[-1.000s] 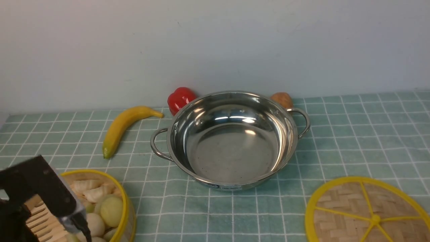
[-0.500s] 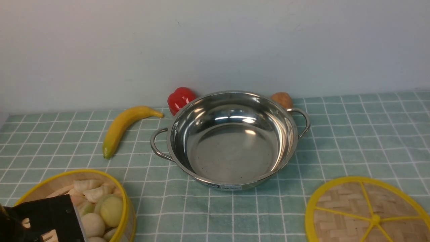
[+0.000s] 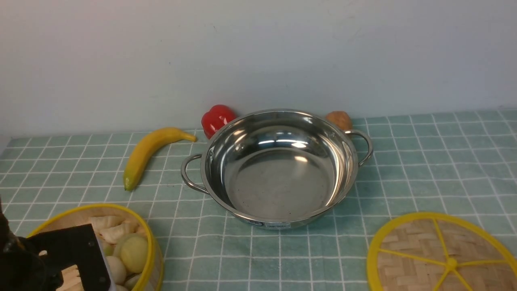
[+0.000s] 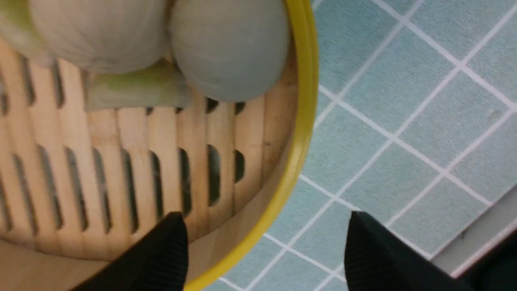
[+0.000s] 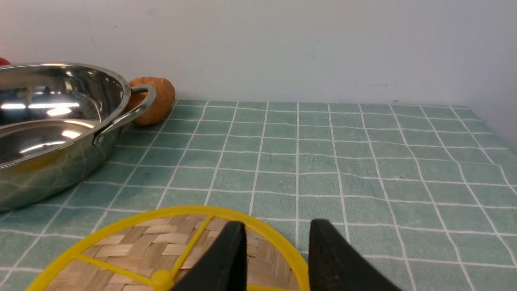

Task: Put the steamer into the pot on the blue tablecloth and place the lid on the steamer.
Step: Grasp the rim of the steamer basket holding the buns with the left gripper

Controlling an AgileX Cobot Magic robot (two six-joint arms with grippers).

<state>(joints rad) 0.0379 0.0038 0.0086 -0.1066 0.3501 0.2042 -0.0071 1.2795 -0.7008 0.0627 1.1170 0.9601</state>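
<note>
- My left gripper (image 4: pixel 264 220) gapes wide astride the steamer (image 4: pixel 302 121) rim, gripping nothing.
- My right gripper (image 5: pixel 278 224) hangs part-open, empty, over the lid (image 5: pixel 133 242) edge.
- The steamer sits on the cloth (image 3: pixel 424 161), apart from the pot (image 3: pixel 278 190).

The black left tool (image 4: pixel 264 246) is held low at the near left, its two ribbed fingertips (image 4: pixel 161 254) spread wide apart with nothing clamped between them. Its dark, blocky wrist housing (image 3: pixel 64 254) is seen at the bottom left corner of the front view, tilted downward. The black right tool (image 5: pixel 278 258) is shown only in the right wrist view, carried low and pointed forward, its two tapered fingers (image 5: pixel 226 262) parted by a narrower gap with nothing gripped.
</note>
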